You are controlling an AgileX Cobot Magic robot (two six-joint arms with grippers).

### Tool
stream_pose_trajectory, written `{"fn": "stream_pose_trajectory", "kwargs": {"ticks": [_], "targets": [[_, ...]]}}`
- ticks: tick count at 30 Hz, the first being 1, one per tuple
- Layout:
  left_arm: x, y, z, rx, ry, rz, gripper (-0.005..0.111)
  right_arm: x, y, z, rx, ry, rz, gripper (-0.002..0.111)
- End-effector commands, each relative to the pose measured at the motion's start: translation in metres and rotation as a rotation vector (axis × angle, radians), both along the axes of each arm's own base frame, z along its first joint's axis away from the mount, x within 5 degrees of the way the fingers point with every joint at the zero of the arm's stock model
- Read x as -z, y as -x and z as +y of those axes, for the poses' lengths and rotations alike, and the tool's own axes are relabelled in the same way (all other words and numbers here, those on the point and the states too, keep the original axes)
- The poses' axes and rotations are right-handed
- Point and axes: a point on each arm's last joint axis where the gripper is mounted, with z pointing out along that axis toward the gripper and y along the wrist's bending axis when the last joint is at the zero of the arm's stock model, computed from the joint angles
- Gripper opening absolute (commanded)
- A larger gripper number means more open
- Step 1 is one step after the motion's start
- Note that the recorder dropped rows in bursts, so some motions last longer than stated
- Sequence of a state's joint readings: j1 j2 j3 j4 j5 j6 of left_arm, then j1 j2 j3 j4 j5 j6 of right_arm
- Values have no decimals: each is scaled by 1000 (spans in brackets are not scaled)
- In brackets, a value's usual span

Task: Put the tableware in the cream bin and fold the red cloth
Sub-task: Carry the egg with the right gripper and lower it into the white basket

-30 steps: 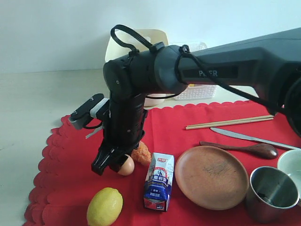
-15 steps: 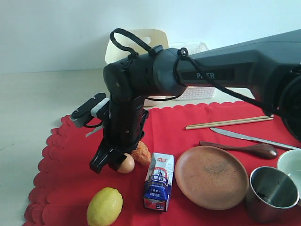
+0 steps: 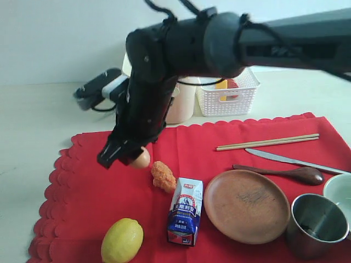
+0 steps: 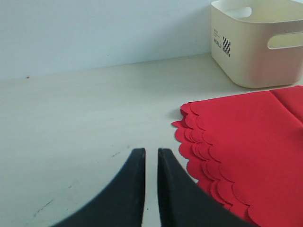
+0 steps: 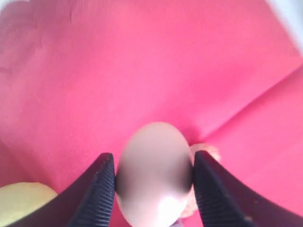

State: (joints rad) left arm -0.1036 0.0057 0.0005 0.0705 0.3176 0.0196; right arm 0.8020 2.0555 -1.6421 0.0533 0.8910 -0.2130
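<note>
The right arm (image 3: 164, 71) reaches across from the right side, and the right jaws are partly open with a pale egg (image 5: 154, 165) squeezed between them, held over the left part of the red cloth (image 3: 82, 186). The left jaws are almost pressed together with nothing in them, well above the bare worktop (image 4: 71, 123) beside the cloth's wavy edge. The cloth lies spread flat. On its right part are the chopsticks (image 3: 269, 142), the knife (image 3: 290, 160), the spoon (image 3: 285, 173), the round wooden plate (image 3: 247, 205), the steel cup (image 3: 318, 224) and the pale bowl (image 3: 340, 192) at the edge. A lemon (image 3: 122, 240), a milk carton (image 3: 185, 211) and a crumbly orange bit of food (image 3: 163, 176) sit nearer the middle. The cream bin (image 4: 255, 42) stands on the worktop behind the cloth, next to a white basket (image 3: 227, 98).
</note>
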Motion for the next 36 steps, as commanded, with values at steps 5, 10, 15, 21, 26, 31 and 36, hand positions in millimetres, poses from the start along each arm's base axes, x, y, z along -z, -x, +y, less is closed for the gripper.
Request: {"fn": "stream_pose_trajectory", "kwargs": {"ticks": [5,10,15,21,26,31,36], "targets": [[-1,0,0,6,-7,-12,12,-78,-31,-60,152,-146,-174,0],[-1,0,0,6,-7,-12,12,-89,-64,-106,289,-188,-244,0],[-1,0,0,6,-7,-12,12,-85,-95,-145,426,-256,-285,0],[-1,0,0,6,-7,-12,12,-57,-154,-194,570,-256,-324,0],[-1,0,0,6,-7,-12,12,-31,-194,-202,600,-257,-337,0],[-1,0,0,6,-7,-12,12,-4,-230,-202,612,-273,-372,0],[-1,0,0,6,-7,-12,12,17,-246,-208,599,-232,-434,0]]}}
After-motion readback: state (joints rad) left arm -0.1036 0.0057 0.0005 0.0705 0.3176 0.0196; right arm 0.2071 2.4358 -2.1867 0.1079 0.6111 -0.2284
